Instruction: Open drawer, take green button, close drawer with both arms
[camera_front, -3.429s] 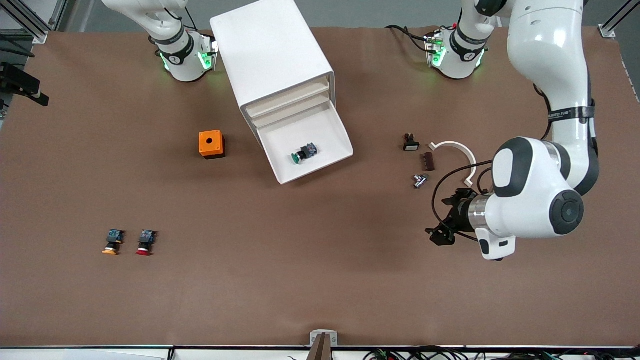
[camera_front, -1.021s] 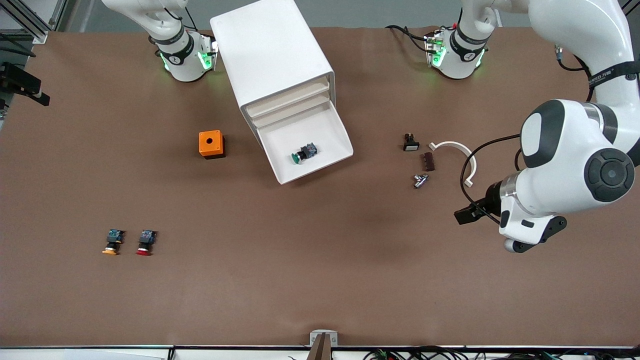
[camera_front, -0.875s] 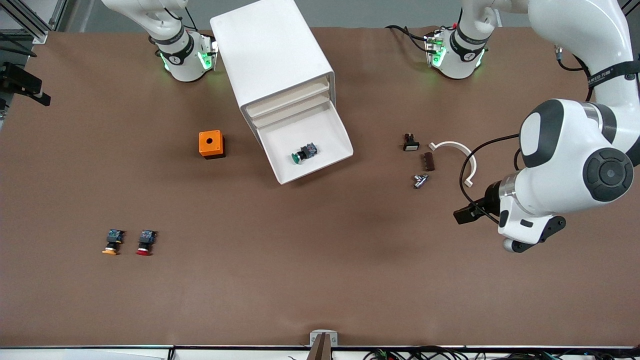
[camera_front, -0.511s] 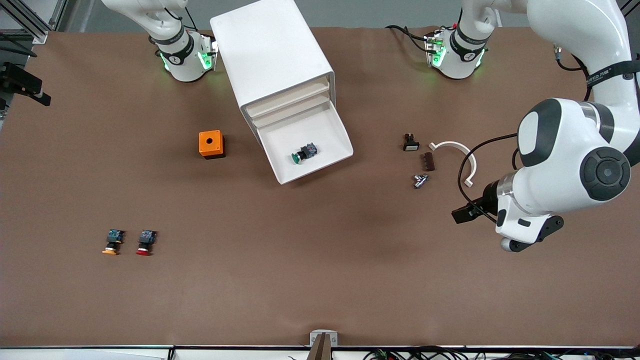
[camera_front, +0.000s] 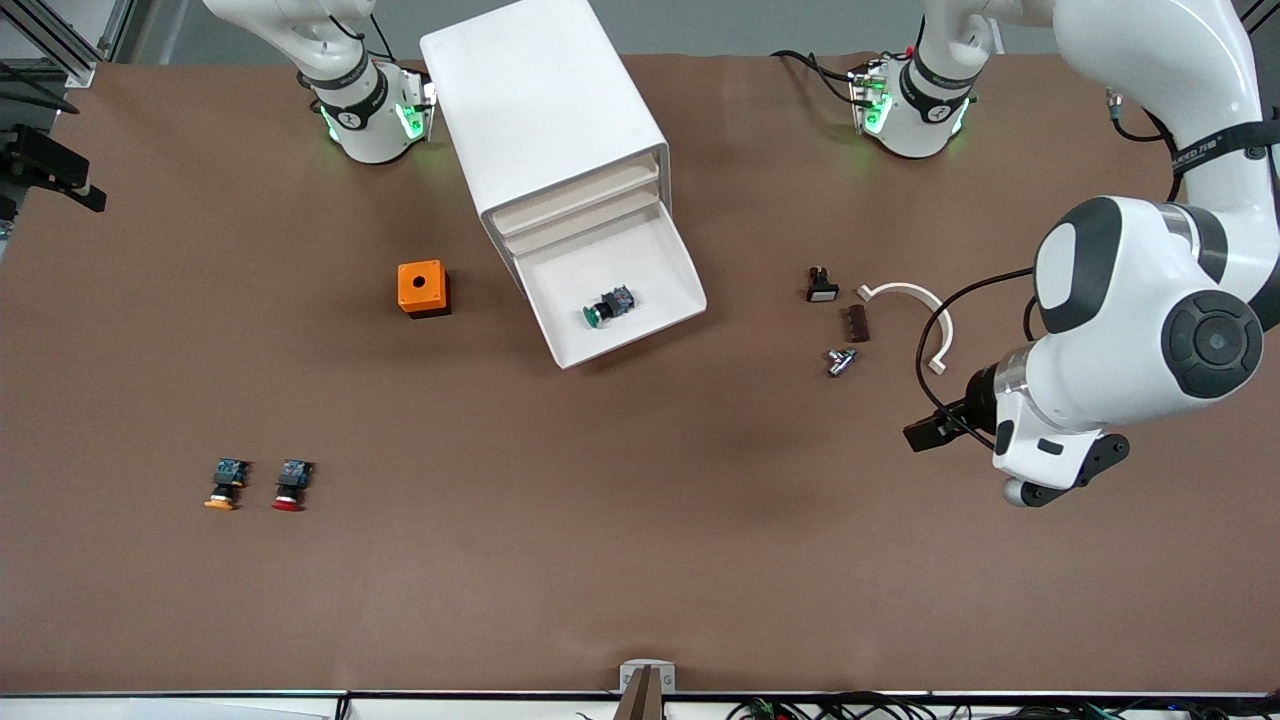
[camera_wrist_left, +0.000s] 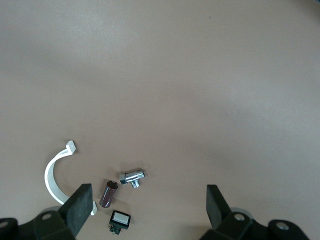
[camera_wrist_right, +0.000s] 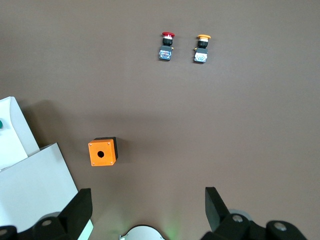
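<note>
Both jaws spread, one green button (camera_front: 606, 306), one open drawer (camera_front: 612, 287)

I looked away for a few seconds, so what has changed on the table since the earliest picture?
The left gripper has drawn back toward the left arm's end of the table, away from the small parts by the curved white plastic clip; its jaws are open and hold nothing. The green-capped push button still lies in the open white tray drawer. Nothing else moved.
</note>
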